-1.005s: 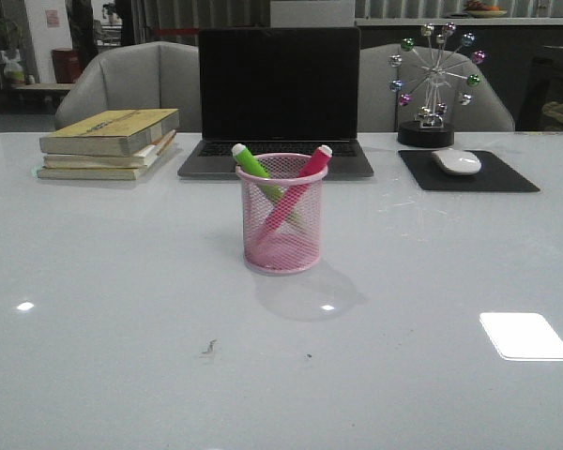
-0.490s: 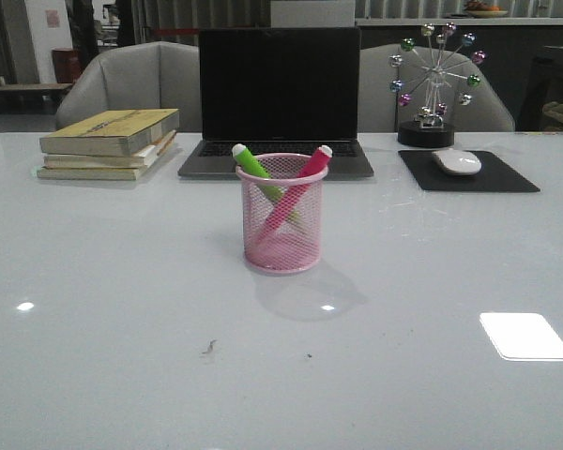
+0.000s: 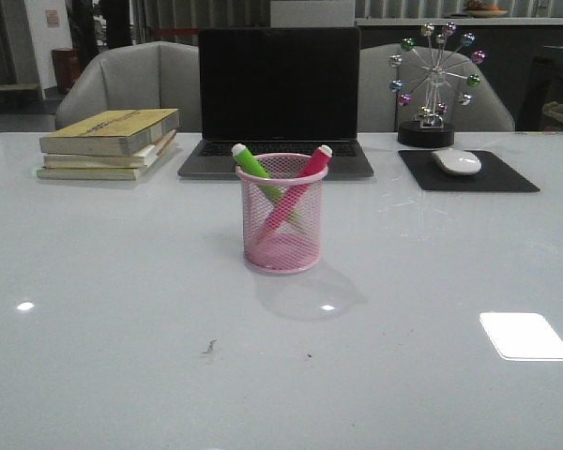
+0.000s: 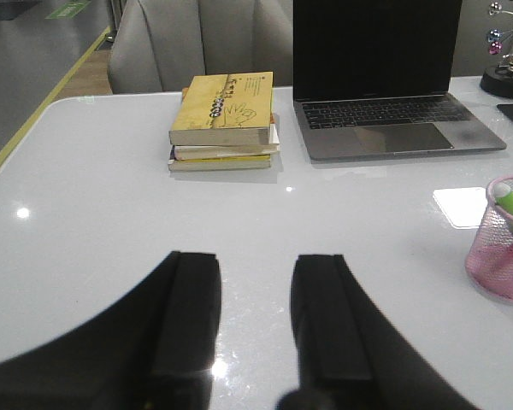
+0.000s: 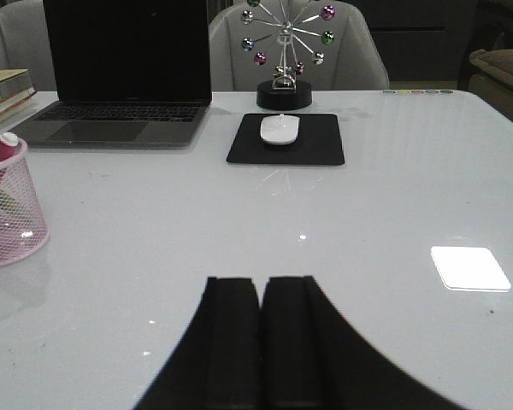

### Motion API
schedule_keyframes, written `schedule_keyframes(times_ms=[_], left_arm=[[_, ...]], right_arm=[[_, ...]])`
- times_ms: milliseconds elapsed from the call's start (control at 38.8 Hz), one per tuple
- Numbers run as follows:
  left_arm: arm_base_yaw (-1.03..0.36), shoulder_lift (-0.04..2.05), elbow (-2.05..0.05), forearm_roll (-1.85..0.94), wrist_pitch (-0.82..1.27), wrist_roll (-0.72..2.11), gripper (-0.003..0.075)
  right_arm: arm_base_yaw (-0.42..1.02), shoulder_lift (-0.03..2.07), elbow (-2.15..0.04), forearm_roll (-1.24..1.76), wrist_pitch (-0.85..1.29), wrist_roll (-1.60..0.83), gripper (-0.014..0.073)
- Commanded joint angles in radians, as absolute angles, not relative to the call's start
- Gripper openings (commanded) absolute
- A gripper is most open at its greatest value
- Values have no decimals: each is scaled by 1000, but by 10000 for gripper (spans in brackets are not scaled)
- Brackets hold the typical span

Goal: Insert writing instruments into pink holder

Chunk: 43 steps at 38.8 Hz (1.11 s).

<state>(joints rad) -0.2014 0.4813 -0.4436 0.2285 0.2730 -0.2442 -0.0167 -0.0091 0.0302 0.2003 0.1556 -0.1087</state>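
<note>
Pink holder (image 3: 281, 214) stands upright mid-table, just ahead of the laptop (image 3: 278, 98); green highlighter (image 3: 252, 162) and pink highlighter (image 3: 305, 176) both sit inside, crossed, caps leaning on opposite sides of the rim since the cup is wider than either pen. Left gripper (image 4: 255, 316) hangs above bare table with fingers parted, holding nothing; right gripper (image 5: 260, 337) has fingers pressed together, also empty. Both are well apart from the holder, so the insertion looks finished and the arms parked.
</note>
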Motion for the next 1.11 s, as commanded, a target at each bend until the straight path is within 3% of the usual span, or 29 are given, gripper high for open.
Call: schedule_keyframes(times_ms=[0, 567, 670, 824, 1082], left_arm=[[-201, 486, -473, 228, 191, -249, 290], [-201, 486, -473, 265, 191, -249, 287], [-201, 486, -473, 265, 191, -249, 237], [-201, 486, -473, 265, 185, -249, 93], [-129, 480, -473, 250, 95, -249, 92]], right_arm=[[-15, -29, 32, 194, 65, -114, 27], [-15, -29, 32, 194, 65, -114, 27], [-15, -29, 32, 194, 65, -114, 27], [-15, -29, 32, 194, 65, -114, 27], [-15, -29, 32, 194, 65, -114, 27]])
